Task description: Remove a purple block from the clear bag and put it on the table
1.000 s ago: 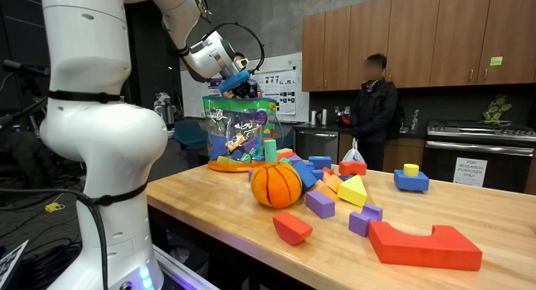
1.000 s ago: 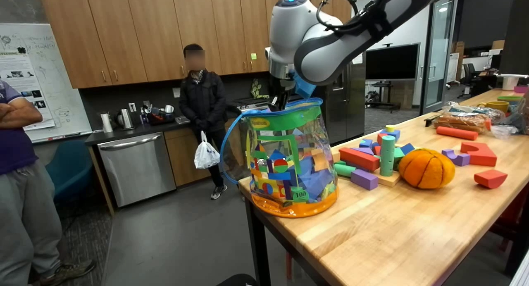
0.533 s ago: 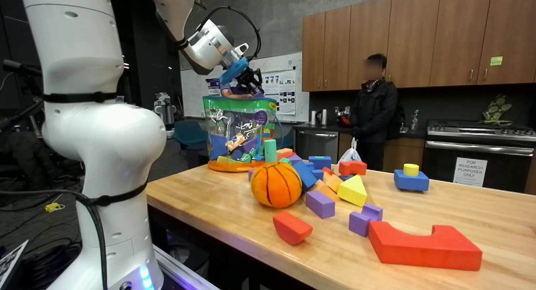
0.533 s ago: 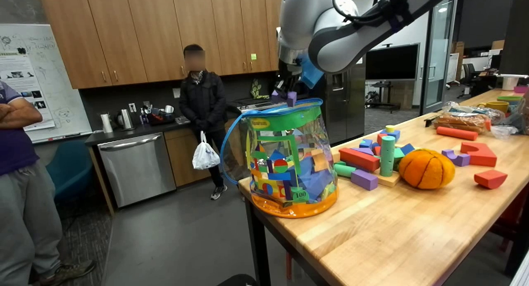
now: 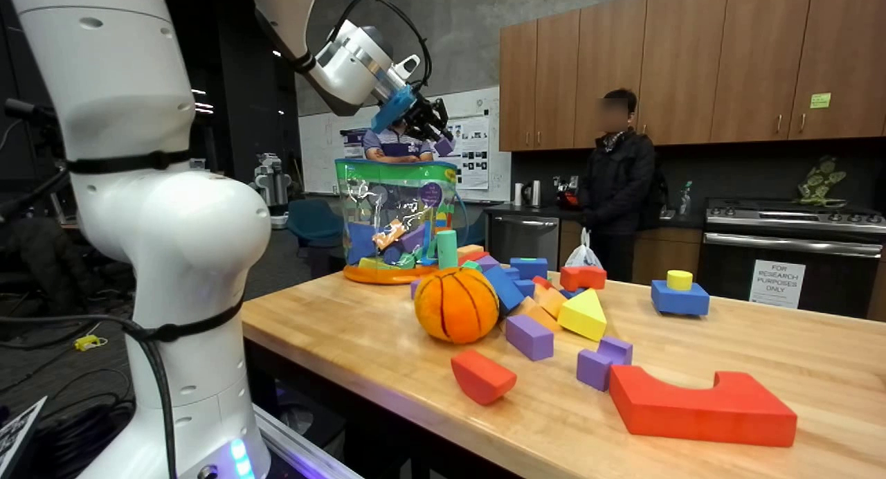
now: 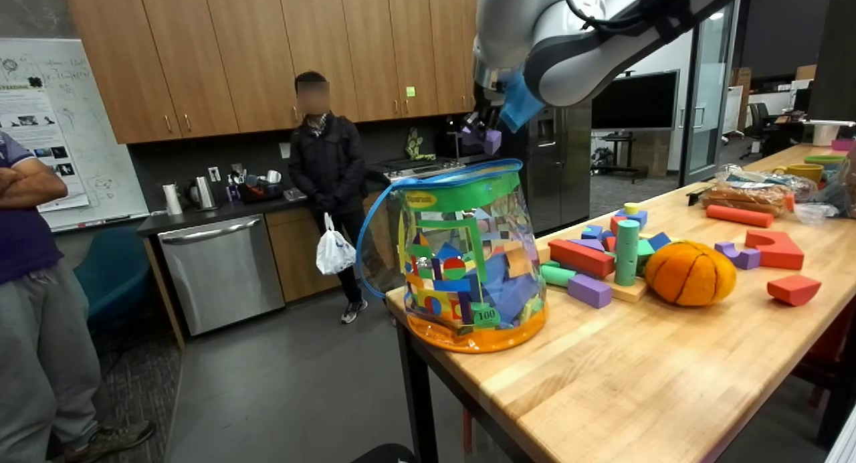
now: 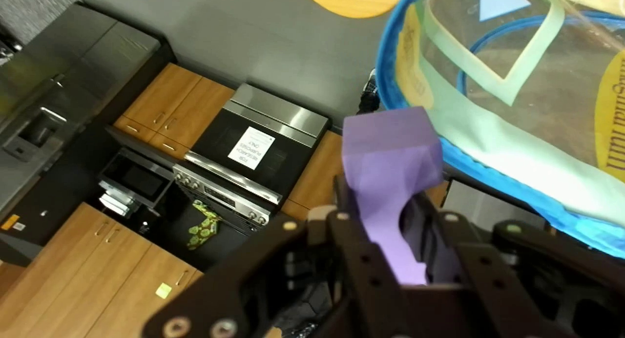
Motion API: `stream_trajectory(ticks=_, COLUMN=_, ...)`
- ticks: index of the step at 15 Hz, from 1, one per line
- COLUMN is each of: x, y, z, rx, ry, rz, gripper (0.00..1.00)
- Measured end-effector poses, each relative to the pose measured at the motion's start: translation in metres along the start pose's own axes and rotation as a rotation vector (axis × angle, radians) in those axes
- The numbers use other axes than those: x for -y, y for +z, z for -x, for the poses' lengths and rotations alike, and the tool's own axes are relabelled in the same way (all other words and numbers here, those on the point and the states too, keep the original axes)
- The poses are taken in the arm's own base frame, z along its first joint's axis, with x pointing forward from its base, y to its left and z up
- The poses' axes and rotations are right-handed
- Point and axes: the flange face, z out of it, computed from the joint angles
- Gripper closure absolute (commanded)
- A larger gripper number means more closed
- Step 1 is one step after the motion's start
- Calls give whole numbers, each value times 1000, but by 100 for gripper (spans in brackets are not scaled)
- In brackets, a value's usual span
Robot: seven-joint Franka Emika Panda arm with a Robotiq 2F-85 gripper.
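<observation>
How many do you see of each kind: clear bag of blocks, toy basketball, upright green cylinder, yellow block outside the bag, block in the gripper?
Clear bag of blocks: 1
Toy basketball: 1
Upright green cylinder: 1
Yellow wedge and yellow cylinder: 2
Purple arch block in the gripper: 1
Total: 6

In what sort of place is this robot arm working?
Probably a research lab's kitchen area: the oven carries a "FOR RESEARCH PURPOSES ONLY" sign, and a whiteboard hangs near wooden cabinets.

The block (image 7: pixel 393 157) is in the hand (image 7: pixel 383 199), higher than the bag (image 6: pixel 468 197) standing on the table (image 6: pixel 622 362).
</observation>
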Motion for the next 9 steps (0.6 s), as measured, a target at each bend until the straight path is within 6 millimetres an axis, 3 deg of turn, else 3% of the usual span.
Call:
stream_trajectory(ticks=4, x=-32, y=29, z=23, rx=64, ry=94, rz=37, gripper=93)
stream_trajectory(ticks=9, x=-77, y=77, z=69, rx=138, ry=177, rz=56, gripper=93)
